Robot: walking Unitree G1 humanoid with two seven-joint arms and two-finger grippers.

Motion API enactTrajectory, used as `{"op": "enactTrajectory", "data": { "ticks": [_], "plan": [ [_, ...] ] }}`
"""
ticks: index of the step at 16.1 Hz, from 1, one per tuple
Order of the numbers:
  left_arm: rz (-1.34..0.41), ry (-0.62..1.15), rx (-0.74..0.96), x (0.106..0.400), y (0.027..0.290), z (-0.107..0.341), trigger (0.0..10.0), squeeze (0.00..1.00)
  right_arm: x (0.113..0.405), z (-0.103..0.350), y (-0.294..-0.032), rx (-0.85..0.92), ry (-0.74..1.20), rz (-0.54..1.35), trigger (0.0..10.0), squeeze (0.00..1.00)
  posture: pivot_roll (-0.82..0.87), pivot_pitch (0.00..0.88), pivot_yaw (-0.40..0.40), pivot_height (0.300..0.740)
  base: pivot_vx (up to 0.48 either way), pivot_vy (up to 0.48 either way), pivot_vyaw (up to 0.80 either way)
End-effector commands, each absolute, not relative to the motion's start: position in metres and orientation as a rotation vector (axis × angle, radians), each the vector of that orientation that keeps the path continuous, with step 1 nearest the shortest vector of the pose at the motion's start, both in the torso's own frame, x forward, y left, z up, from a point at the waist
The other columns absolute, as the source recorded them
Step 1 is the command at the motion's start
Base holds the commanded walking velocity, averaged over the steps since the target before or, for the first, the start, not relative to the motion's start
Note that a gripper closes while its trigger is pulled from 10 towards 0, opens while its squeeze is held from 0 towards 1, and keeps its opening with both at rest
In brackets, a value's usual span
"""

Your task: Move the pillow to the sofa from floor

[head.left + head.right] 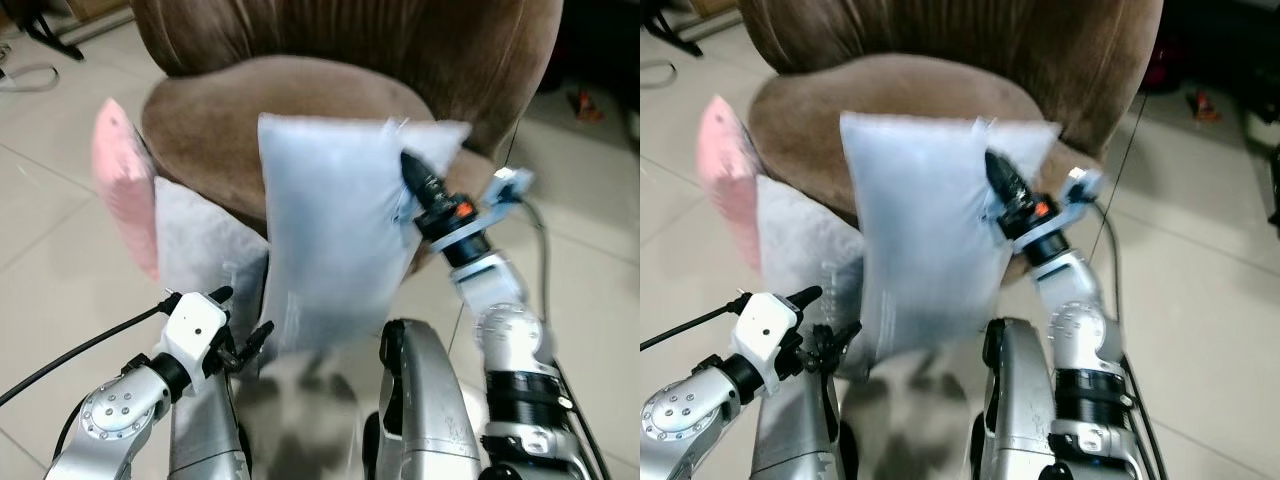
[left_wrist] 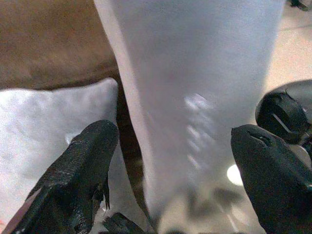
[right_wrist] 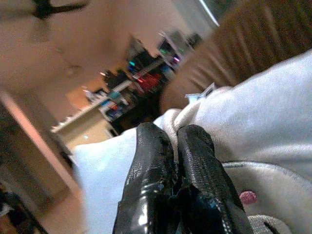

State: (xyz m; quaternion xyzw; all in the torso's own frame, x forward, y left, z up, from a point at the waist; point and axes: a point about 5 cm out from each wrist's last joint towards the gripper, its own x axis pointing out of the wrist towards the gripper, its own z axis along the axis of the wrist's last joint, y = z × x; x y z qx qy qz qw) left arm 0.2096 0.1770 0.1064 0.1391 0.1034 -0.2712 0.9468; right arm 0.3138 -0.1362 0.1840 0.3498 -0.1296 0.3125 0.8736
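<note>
- Right gripper (image 1: 408,163): fingers pinched together on the upper edge of the white pillow (image 1: 330,230), which hangs from them in front of the brown sofa (image 1: 300,100).
- Left gripper (image 2: 170,161): fingers spread apart, low beside the pillow's bottom.
- Grey cushion (image 1: 200,245) and pink cushion (image 1: 125,180): left of the held pillow, against the sofa.

Pale tiled floor (image 1: 50,250) under brown sofa (image 1: 300,100). White cushion (image 1: 200,245) and pink cushion (image 1: 125,185) stand on floor, leaning against sofa front. Black cable (image 1: 90,345) crosses tiles at left.
</note>
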Motion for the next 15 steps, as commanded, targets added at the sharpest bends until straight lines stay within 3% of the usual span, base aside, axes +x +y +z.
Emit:
{"op": "enactTrajectory", "data": {
  "ticks": [1,5,7,11,12,15],
  "plan": [
    [-0.554,0.216,0.295,0.210,0.179,0.104,10.0,0.39,0.306,0.203,-0.138,0.735,-0.328,0.692,0.0,0.00,0.05,0.033,-0.016,0.442,0.000,0.000,0.00],
    [-0.463,0.106,0.295,0.223,0.181,0.114,10.0,0.40,0.311,0.257,-0.147,0.704,-0.451,0.583,0.0,0.00,0.02,0.000,-0.012,0.442,0.000,0.000,0.00],
    [-0.312,0.004,0.259,0.238,0.186,0.134,10.0,0.39,0.311,0.262,-0.149,0.633,-0.444,0.491,0.0,0.00,0.01,0.000,-0.022,0.442,0.000,0.000,0.00],
    [-0.238,-0.107,0.235,0.254,0.186,0.162,10.0,0.38,0.307,0.252,-0.155,0.521,-0.398,0.336,0.0,0.00,-0.01,0.000,-0.038,0.442,0.000,0.000,0.00],
    [-0.206,-0.128,0.214,0.260,0.187,0.170,10.0,0.38,0.307,0.247,-0.155,0.477,-0.349,0.269,10.0,0.00,-0.02,0.000,-0.042,0.442,0.000,0.000,0.00],
    [-0.155,-0.093,0.248,0.266,0.184,0.169,10.0,0.37,0.306,0.236,-0.155,0.347,-0.298,0.206,10.0,0.00,-0.02,0.000,-0.045,0.442,0.000,0.000,0.00]
  ]
}}
